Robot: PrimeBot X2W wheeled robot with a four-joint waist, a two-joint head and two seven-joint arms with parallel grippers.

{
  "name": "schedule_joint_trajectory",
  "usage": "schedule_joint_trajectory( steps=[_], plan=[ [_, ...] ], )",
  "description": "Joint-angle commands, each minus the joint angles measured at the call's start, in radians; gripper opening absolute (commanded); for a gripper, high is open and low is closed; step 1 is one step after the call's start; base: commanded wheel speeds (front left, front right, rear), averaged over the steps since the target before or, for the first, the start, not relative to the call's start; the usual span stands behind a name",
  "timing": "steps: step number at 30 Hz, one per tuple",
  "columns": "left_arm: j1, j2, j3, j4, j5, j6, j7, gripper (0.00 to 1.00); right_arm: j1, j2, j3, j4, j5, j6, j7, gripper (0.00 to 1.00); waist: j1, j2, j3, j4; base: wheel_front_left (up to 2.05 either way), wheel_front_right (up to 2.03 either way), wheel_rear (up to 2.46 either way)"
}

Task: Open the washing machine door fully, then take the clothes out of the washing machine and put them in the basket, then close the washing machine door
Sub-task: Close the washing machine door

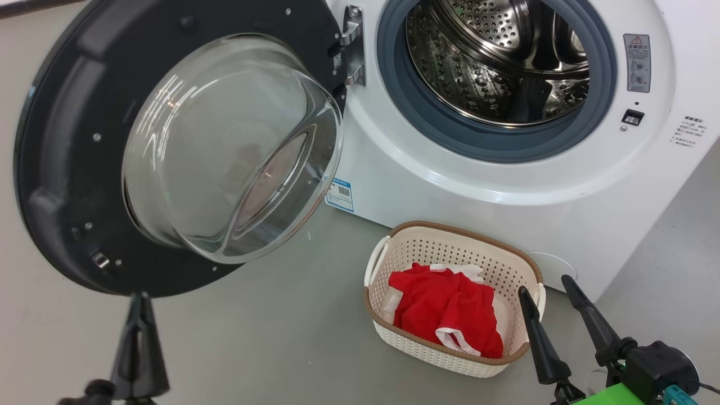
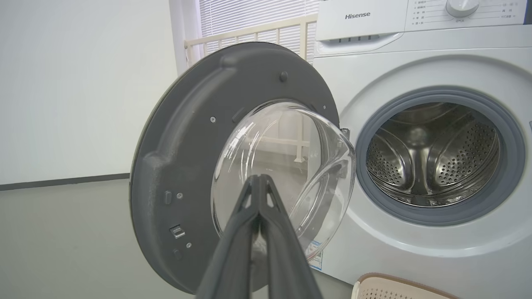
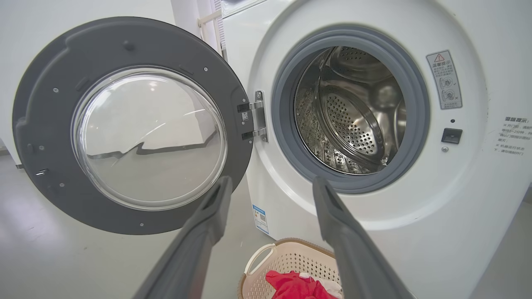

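The washing machine door point(image 1: 73, 169) stands swung wide open to the left, its clear glass bowl point(image 1: 230, 149) bulging toward me. The white washing machine point(image 1: 506, 185) shows a bare steel drum point(image 1: 495, 62). On the floor in front, the basket point(image 1: 388, 247) holds the red clothes point(image 1: 450, 306) with white trim. My left gripper point(image 1: 139, 301) is shut, empty, just below the door's lower rim; in its wrist view my left gripper point(image 2: 259, 179) points at the glass bowl point(image 2: 286, 166). My right gripper point(image 1: 545, 284) is open beside the basket's right end, and my right gripper point(image 3: 272, 185) frames the hinge.
Grey floor point(image 1: 270, 337) spreads around the basket and under the door. A blue label point(image 1: 340, 194) sits low on the washer front, a warning sticker point(image 1: 637, 62) at its right. A white wall point(image 2: 83, 83) and a window rail point(image 2: 249, 35) stand behind the door.
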Motion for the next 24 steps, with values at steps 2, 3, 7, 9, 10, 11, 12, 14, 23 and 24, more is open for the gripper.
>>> schedule_joint_trajectory(
  steps=[2, 3, 7, 9, 10, 11, 12, 14, 23, 24],
  plan=[
    [-0.054, 0.023, 0.061, -0.03, -0.014, 0.012, -0.014, 0.0, -0.01, -0.013, 0.028, -0.027, -0.012, 0.006, 0.0, 1.0, 0.0, -0.0001, -0.001, -0.003, 0.0, 0.0, 0.0],
    [-0.065, 0.028, 0.075, -0.029, -0.021, 0.01, -0.017, 0.0, -0.01, -0.013, 0.028, -0.027, -0.012, 0.006, 0.0, 1.0, 0.0, -0.0001, -0.001, -0.005, 0.0, 0.0, 0.0],
    [-0.118, 0.037, 0.131, -0.03, -0.063, -0.005, -0.027, 0.0, -0.01, -0.013, 0.027, -0.029, -0.013, 0.006, 0.004, 1.0, 0.0, -0.0001, 0.0, -0.013, 0.0, 0.0, 0.0],
    [-0.149, 0.049, 0.16, -0.024, -0.078, -0.014, -0.03, 0.0, -0.01, -0.013, 0.026, -0.031, -0.014, 0.006, 0.006, 1.0, 0.0, -0.0001, 0.001, -0.016, 0.0, 0.0, 0.0],
    [-0.18, 0.065, 0.187, -0.011, -0.084, -0.019, -0.032, 0.0, -0.011, -0.013, 0.027, -0.032, -0.014, 0.006, 0.008, 1.0, 0.0, -0.0001, 0.003, -0.021, 0.0, 0.0, 0.0],
    [-0.198, 0.069, 0.201, -0.007, -0.088, -0.018, -0.033, 0.0, -0.012, -0.013, 0.027, -0.033, -0.014, 0.006, 0.009, 1.0, 0.0, -0.0001, 0.004, -0.024, 0.0, 0.0, 0.0],
    [-0.215, 0.074, 0.213, -0.001, -0.095, -0.02, -0.033, 0.0, -0.012, -0.013, 0.028, -0.033, -0.014, 0.006, 0.01, 1.0, 0.0, -0.0001, 0.005, -0.026, 0.0, 0.0, 0.0],
    [-0.251, 0.084, 0.236, 0.015, -0.11, -0.023, -0.033, 0.0, -0.012, -0.013, 0.027, -0.034, -0.013, 0.006, 0.011, 1.0, 0.0, -0.0001, 0.006, -0.03, 0.0, 0.0, 0.0],
    [-0.427, 0.169, 0.336, 0.19, -0.216, -0.079, -0.005, 0.0, -0.015, -0.013, 0.021, -0.039, -0.011, 0.006, 0.014, 1.0, 0.0, -0.0001, 0.014, -0.053, 0.0, 0.0, 0.0],
    [-0.447, 0.18, 0.343, 0.218, -0.224, -0.088, -0.006, 0.0, -0.016, -0.013, 0.021, -0.04, -0.011, 0.006, 0.014, 1.0, 0.0, -0.0001, 0.015, -0.056, 0.0, 0.0, 0.0]
  ],
)
